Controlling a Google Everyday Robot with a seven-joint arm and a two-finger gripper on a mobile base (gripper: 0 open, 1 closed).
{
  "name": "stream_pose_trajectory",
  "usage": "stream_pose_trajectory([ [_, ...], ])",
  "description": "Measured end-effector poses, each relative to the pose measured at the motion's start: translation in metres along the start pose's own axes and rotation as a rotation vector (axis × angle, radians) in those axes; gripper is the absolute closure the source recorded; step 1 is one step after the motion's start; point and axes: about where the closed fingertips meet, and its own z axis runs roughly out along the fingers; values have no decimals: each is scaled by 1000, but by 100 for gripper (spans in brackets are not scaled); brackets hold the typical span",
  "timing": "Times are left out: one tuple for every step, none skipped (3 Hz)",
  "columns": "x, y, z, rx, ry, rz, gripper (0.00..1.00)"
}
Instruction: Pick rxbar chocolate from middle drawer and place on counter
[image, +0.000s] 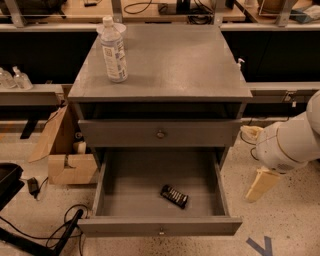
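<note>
The counter (180, 60), a broad slab of matte grey, carries only a clear plastic bottle (114, 50) near its left front corner and a round item behind it, so most of it is free for the drop. Below it, the middle drawer (160, 226) stands pulled out, a shallow grey box with low walls and a tiny knob. The gripper (261, 182) hangs to the right of the cabinet, outside the drawer, at the end of a smooth white arm; it is wide open. The approach looks barely begun: next it must swing left over the drawer and descend onto the rxbar chocolate (174, 196), a small flat black wrapper lying aslant right of centre on the drawer floor.
</note>
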Motion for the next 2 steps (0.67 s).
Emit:
stream_pose_trajectory([
  [-1,1,43,-32,-20,8,0],
  [0,8,107,-66,-62,26,0],
])
